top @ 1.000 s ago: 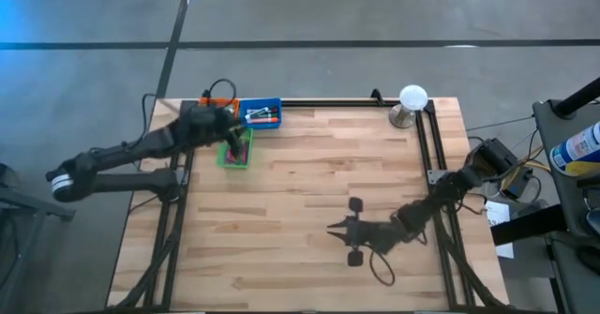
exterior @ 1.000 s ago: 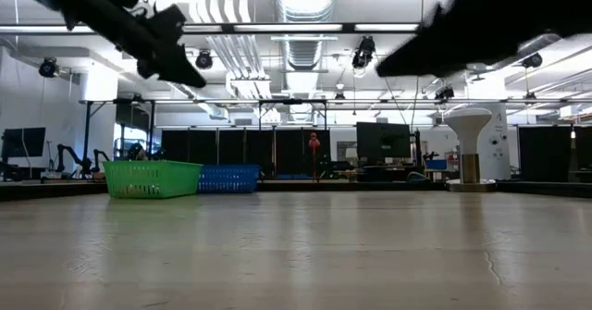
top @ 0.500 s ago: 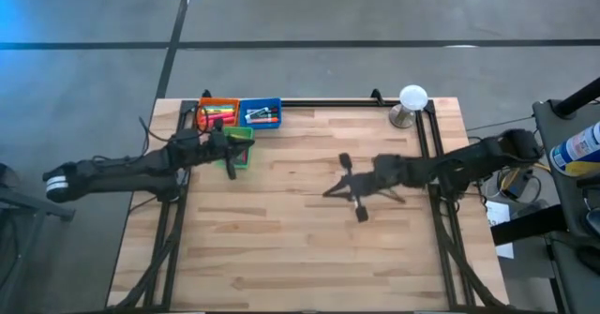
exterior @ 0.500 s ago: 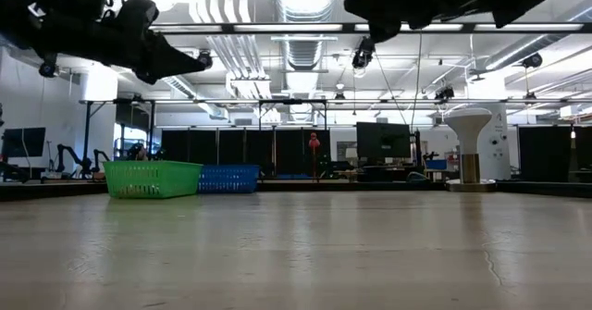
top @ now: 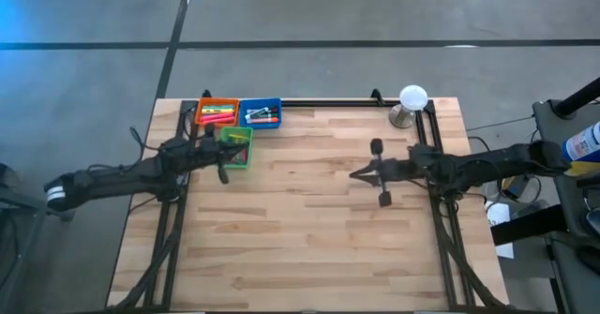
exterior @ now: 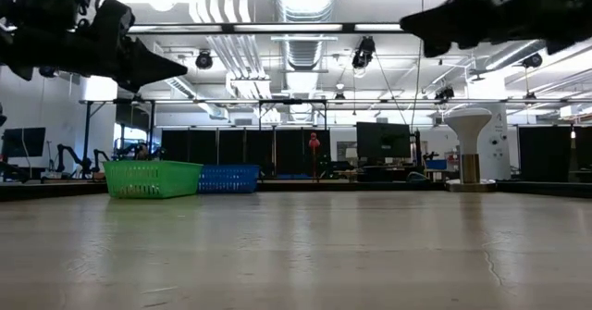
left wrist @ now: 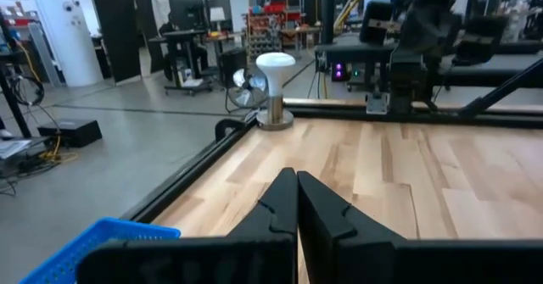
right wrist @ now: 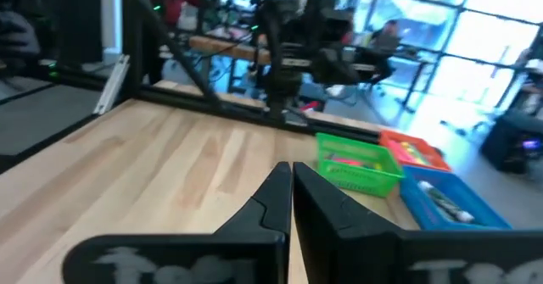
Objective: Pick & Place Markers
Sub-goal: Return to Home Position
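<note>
Markers lie in three small bins at the table's far left: an orange bin [top: 216,113], a blue bin [top: 262,113] and a green bin [top: 238,149], which also show in the right wrist view as the green bin [right wrist: 357,167] and the blue bin [right wrist: 447,201]. My left gripper [top: 232,153] hovers level over the green bin, shut [left wrist: 296,179], with nothing between its fingers. My right gripper [top: 354,173] hangs level above the table's right half, pointing at the bins, shut [right wrist: 291,170] and empty.
A white mushroom-shaped stand [top: 412,99] sits at the far right corner. Black frame rails [top: 328,102] run along the far edge and down both sides of the table. The bare wooden top [top: 300,230] stretches across the middle and near side.
My left gripper has moved a little toward the table's near side, tipped to level and shut. My right gripper has swung from the near right part of the table toward the far edge and pulled back toward the right edge.
</note>
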You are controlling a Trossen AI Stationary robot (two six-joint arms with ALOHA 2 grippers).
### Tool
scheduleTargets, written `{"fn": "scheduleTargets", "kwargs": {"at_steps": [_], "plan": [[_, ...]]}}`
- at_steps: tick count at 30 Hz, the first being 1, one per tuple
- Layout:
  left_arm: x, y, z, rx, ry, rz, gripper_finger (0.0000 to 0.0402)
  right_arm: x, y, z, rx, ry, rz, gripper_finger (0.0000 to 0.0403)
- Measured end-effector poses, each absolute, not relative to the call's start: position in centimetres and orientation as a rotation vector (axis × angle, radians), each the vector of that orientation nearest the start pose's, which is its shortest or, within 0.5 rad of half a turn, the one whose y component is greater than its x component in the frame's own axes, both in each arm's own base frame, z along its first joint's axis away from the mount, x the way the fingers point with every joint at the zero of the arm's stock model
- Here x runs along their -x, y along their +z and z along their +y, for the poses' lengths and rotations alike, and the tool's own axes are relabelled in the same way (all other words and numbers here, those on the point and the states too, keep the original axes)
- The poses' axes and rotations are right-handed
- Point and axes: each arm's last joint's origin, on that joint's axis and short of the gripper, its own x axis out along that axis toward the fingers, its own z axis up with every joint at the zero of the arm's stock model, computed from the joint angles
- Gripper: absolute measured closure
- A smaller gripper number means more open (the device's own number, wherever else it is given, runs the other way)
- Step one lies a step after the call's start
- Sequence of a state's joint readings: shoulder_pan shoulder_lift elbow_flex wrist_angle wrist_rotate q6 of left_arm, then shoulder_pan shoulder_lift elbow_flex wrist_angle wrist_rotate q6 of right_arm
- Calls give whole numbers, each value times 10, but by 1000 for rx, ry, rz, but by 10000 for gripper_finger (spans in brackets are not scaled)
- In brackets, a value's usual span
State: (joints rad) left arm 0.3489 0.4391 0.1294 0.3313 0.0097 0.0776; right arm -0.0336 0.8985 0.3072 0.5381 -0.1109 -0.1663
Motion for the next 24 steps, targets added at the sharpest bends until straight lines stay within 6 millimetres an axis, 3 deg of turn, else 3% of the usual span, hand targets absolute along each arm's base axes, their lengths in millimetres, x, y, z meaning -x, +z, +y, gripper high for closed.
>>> {"fn": "scheduleTargets", "kwargs": {"at_steps": [10,24], "plan": [[-106,186,38,-68,341,-98,399,-142,199,-4,180,30,-65,394],[-91,182,30,-38,261,-108,399,-108,194,-16,164,47,-99,394]]}}
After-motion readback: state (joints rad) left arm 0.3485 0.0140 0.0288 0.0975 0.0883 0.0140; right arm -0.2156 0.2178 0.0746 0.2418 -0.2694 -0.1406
